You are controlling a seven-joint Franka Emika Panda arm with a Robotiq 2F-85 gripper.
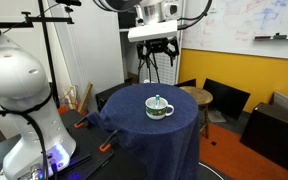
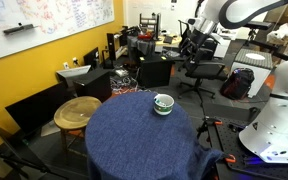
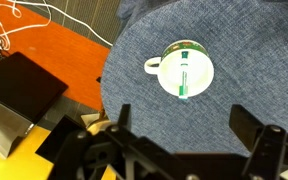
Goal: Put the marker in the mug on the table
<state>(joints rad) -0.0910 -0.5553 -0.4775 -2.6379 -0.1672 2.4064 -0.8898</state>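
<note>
Counter (image 2: pixel 134 140): round, draped in navy cloth.
Mug (image 2: pixel 163 103): upright near the counter's middle, handle pointing left in the wrist view.
Marker (image 3: pixel 186 72): inside the mug, sticking up above its rim.
End effector (image 1: pixel 158 52): raised above the mug, fingers spread apart, holding nothing.
</note>
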